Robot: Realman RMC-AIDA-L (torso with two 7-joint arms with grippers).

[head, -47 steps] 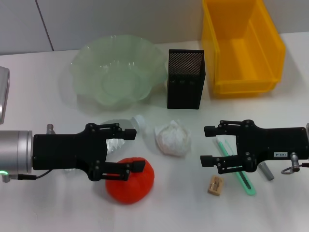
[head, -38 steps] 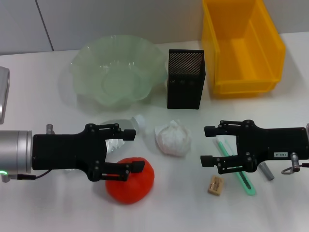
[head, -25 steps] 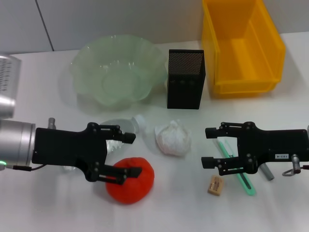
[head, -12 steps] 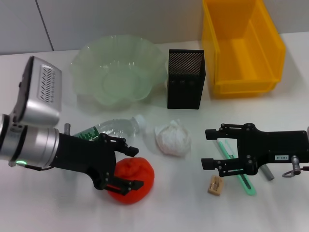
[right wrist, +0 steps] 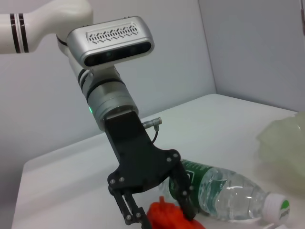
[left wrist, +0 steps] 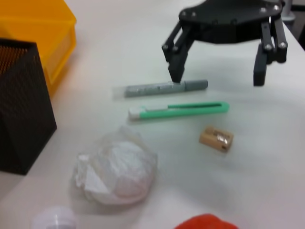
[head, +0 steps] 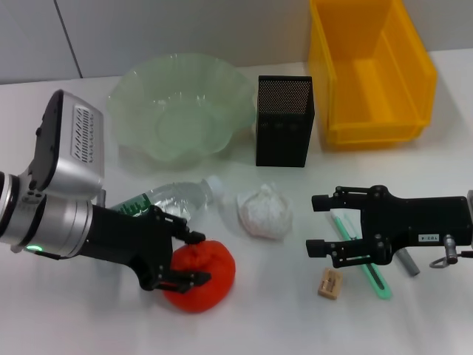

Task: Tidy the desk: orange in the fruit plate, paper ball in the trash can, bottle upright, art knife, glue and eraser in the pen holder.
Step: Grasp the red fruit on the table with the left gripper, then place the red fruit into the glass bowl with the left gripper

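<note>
— Orange point(head: 201, 275): where is it, and is it held?
— On the white desk point(head: 414, 325) near the front edge. The left gripper point(head: 191, 258) straddles it, jaws spread wide, fingertips at its sides, not clamped.
— And the right gripper point(head: 319, 224)?
— Jaws wide apart, holding nothing, over the green art knife point(head: 369, 271); paper ball point(head: 264, 211) lies between the arms.
</note>
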